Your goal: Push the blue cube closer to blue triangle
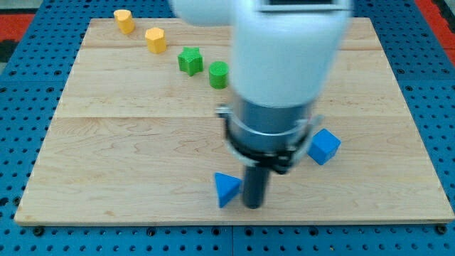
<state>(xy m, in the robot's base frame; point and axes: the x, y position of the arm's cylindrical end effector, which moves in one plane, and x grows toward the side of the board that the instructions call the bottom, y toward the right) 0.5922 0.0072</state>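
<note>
The blue cube (324, 146) lies on the wooden board (128, 142) at the view's right of centre, partly behind the arm's white and dark body. The blue triangle (226, 189) lies near the board's bottom edge, to the lower left of the cube. My tip (253, 205) is the lower end of the dark rod; it stands just to the right of the blue triangle, close to or touching it, and to the lower left of the blue cube.
A green star-shaped block (190, 60) and a green cylinder (219, 74) lie at the top centre. Two yellow blocks (124, 20) (156, 40) lie at the top left. The arm's body hides the board's upper middle.
</note>
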